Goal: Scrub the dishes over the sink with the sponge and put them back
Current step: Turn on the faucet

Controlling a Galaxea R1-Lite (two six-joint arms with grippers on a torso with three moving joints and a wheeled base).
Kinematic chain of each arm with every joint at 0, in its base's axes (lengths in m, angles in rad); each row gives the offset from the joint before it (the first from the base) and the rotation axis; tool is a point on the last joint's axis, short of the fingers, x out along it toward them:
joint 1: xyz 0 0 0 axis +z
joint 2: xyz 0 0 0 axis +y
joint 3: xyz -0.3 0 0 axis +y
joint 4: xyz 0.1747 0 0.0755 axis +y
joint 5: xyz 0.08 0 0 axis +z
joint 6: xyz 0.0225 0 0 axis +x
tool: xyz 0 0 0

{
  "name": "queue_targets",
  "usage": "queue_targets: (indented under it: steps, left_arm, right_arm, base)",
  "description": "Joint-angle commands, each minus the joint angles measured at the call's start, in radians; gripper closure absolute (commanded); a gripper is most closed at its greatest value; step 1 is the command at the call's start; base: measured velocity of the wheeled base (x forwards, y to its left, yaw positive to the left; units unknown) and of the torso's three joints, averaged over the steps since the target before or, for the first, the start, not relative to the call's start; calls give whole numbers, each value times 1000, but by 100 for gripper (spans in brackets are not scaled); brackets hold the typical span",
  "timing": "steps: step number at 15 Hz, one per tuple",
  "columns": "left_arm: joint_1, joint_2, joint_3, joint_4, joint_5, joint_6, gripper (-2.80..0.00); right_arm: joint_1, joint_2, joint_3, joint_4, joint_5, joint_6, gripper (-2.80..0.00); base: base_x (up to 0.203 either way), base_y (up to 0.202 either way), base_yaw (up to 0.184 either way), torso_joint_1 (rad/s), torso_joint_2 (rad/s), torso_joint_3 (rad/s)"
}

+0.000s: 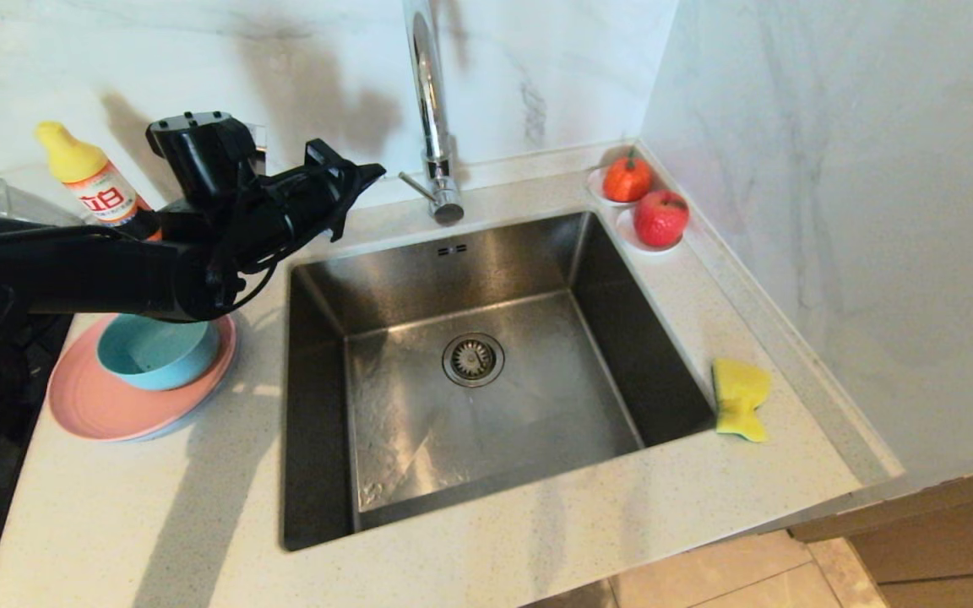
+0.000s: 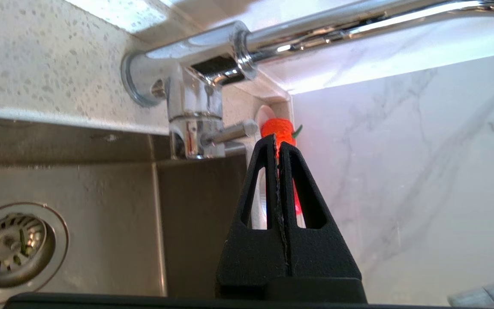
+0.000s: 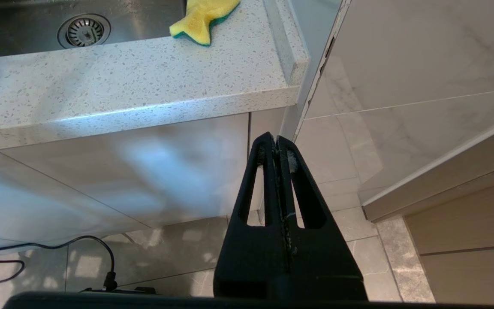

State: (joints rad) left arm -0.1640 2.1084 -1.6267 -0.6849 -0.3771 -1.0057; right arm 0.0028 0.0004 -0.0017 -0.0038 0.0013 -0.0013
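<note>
A teal-blue bowl (image 1: 157, 355) sits on a pink plate (image 1: 106, 405) left of the sink (image 1: 419, 270); a grey-blue plate's rim (image 1: 170, 425) peeks out beneath. My left arm reaches across above them. My left gripper (image 1: 371, 172) is shut and empty, hanging over the sink's back left corner and pointing toward the faucet (image 1: 432, 110). In the left wrist view this gripper (image 2: 278, 141) shows both fingers pressed together. The yellow sponge (image 1: 740, 397) lies on the counter right of the sink. My right gripper (image 3: 276, 139) is shut, parked above and just past the counter's front edge, with the sponge (image 3: 204, 17) far beyond it.
A yellow-capped detergent bottle (image 1: 94, 177) and a clear jug (image 1: 13, 198) stand at the back left. An orange fruit (image 1: 627, 177) and a red apple (image 1: 660, 217) rest on small white dishes at the back right corner. A marble wall bounds the counter on the right.
</note>
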Motion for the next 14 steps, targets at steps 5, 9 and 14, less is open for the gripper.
queue_targets:
  steps: [5,9,14]
  left_arm:
    - [-2,98,-109,-5,9,-4,0]
    - [-2,117,-141,-5,7,-4,0]
    - [-15,126,-149,-7,9,-4,0]
  right_arm:
    - [0,0,0,-1,0,0,0]
    - [0,0,0,-1,0,0,0]
    - [0,0,0,-1,0,0,0]
  base:
    - [0,0,0,0,0,0]
    - [0,0,0,0,0,0]
    - [0,0,0,0,0,0]
